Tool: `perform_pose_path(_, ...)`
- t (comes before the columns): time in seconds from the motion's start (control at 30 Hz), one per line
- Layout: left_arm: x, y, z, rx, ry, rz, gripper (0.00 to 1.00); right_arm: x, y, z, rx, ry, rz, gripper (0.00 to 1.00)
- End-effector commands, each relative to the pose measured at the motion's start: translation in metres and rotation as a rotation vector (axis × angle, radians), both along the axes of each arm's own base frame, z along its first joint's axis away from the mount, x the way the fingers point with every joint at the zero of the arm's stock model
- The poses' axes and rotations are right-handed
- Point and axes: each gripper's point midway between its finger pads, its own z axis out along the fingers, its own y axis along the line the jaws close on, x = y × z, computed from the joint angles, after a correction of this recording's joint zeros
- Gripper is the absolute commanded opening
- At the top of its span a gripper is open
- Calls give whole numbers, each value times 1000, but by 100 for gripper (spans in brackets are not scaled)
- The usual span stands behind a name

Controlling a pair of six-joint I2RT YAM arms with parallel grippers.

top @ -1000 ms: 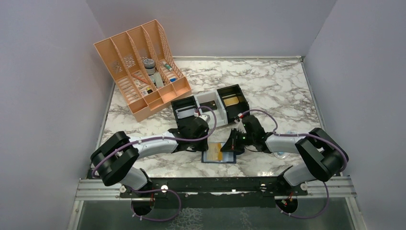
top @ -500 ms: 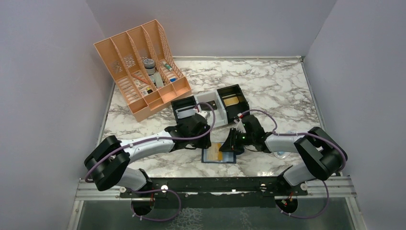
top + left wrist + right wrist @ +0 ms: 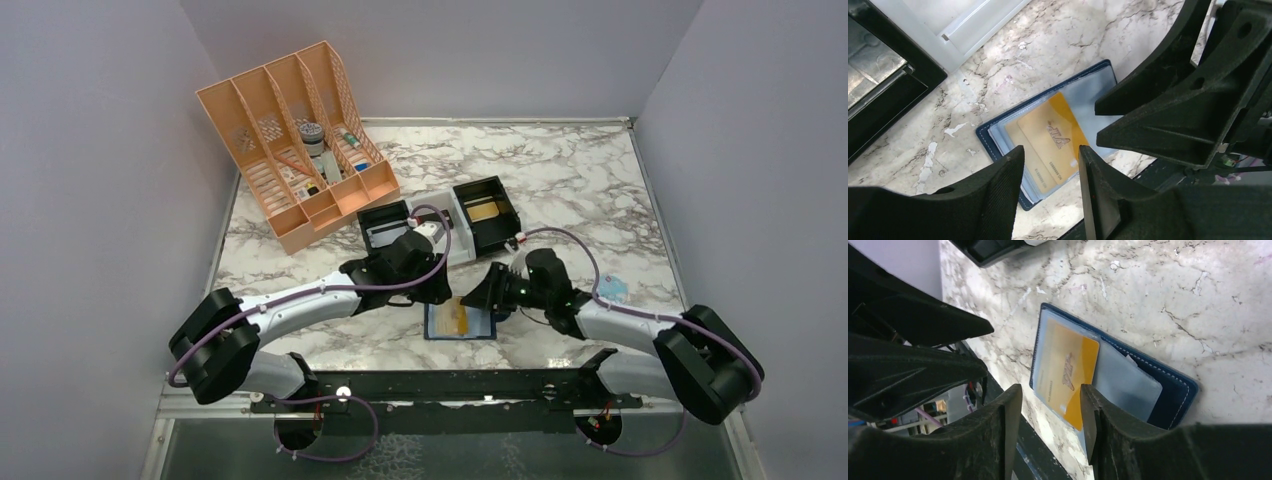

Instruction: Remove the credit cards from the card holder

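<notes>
The dark navy bifold card holder (image 3: 1083,92) lies open on the marble worktop (image 3: 1063,35) just beneath the left claw (image 3: 1050,150) and the right claw (image 3: 1050,390), both spread and gripping nothing. The gold-tan plastic credit cards (image 3: 1050,132) sit tucked in its pocket, their slanted logo and numbers too blurred to read

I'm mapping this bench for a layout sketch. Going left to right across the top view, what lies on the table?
Orange rack → left black tray → white tray → right black tray → small blue item. The wallet is left out, since it overlaps the trays sideways.
</notes>
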Motion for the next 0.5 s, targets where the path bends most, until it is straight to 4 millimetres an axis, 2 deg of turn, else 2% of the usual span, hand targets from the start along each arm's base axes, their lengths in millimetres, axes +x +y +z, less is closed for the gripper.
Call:
perform_pose_path(0.0, 1, -8, 17, -85, -25, 11, 48, 6, -7, 22, 97, -137, -86, 48)
perform_pose_path(0.17, -5, -15, 26, -185, -17, 7, 52, -3, -21, 39, 168, -211, -145, 48)
perform_pose_path(0.33, -14, -20, 12, -174, 47, -24, 50, -3, -21, 35, 104, -150, -139, 43)
perform_pose_path(0.47, -17, -20, 6, -161, 60, -28, 48, -5, -17, 30, 103, -122, -109, 42)
